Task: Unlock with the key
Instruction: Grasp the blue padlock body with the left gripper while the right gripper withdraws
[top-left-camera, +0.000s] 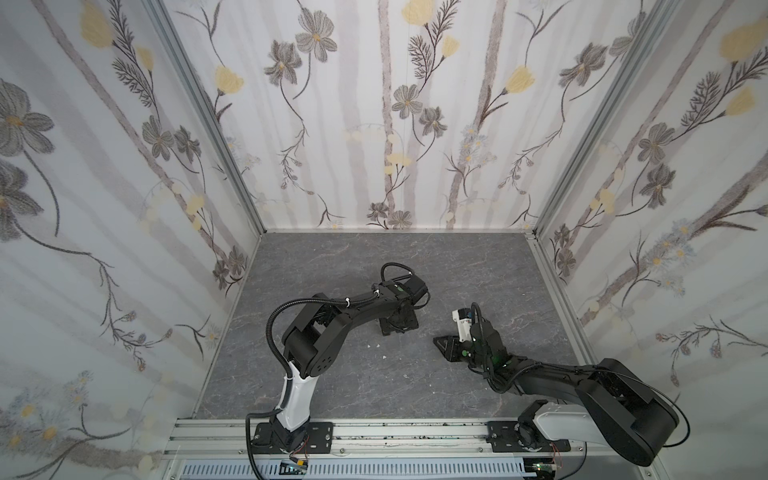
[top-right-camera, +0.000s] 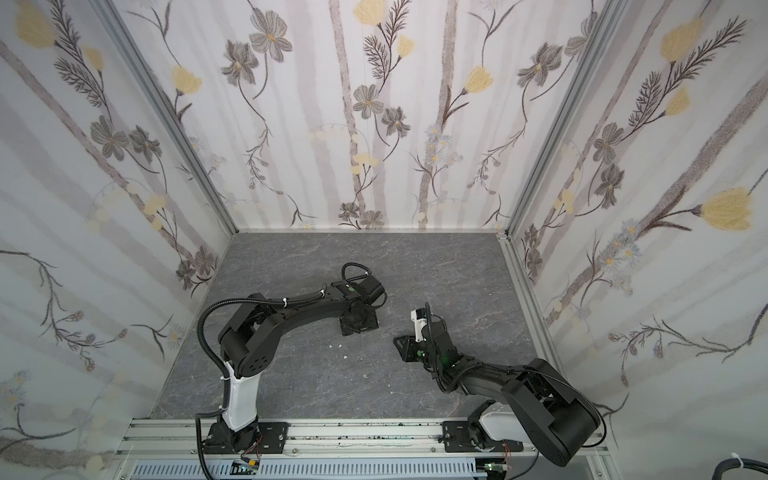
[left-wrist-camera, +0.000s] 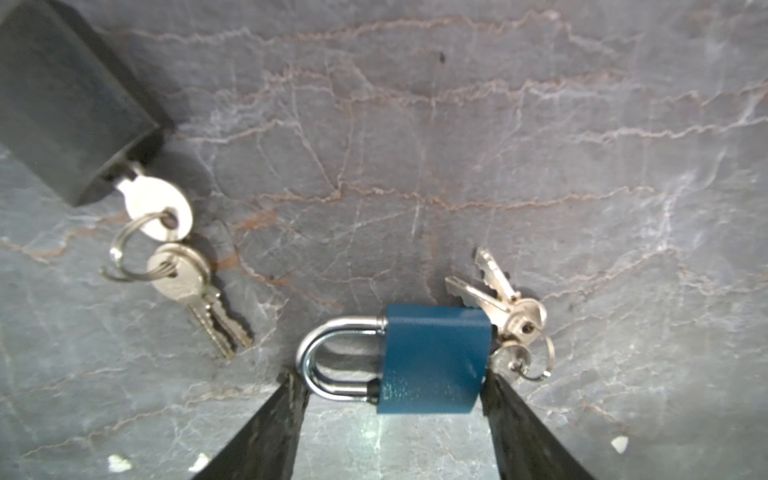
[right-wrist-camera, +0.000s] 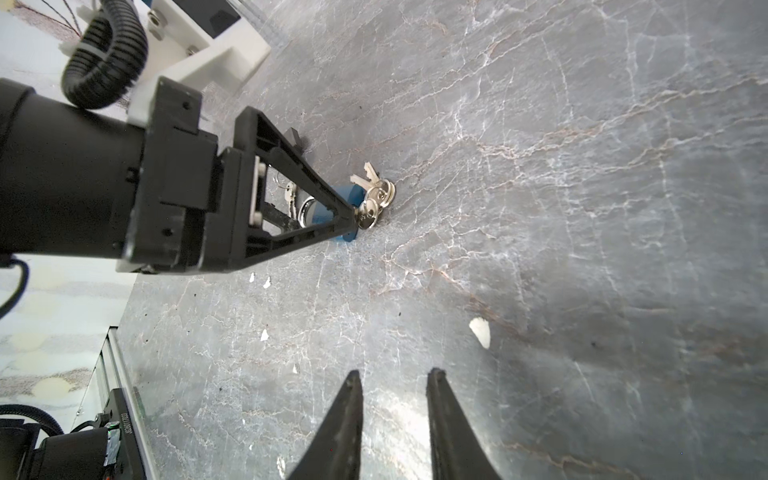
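The left gripper (left-wrist-camera: 390, 376) stands wide, straddling the blue padlock (left-wrist-camera: 432, 357) on the table (left-wrist-camera: 415, 124) without visibly clamping it. A key (left-wrist-camera: 510, 360) looks seated in its keyway. The right gripper (right-wrist-camera: 395, 370), part-open and empty, hovers at four o'clock of the left in both top views. Likely step: turning the key. Next, the right jaws must pinch its bow squarely.

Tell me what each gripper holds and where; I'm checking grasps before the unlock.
Right gripper: nothing, jaws apart. Left gripper: jaws bracket the blue padlock lengthwise, shackle to keyed end; whether they grip it cannot be told.
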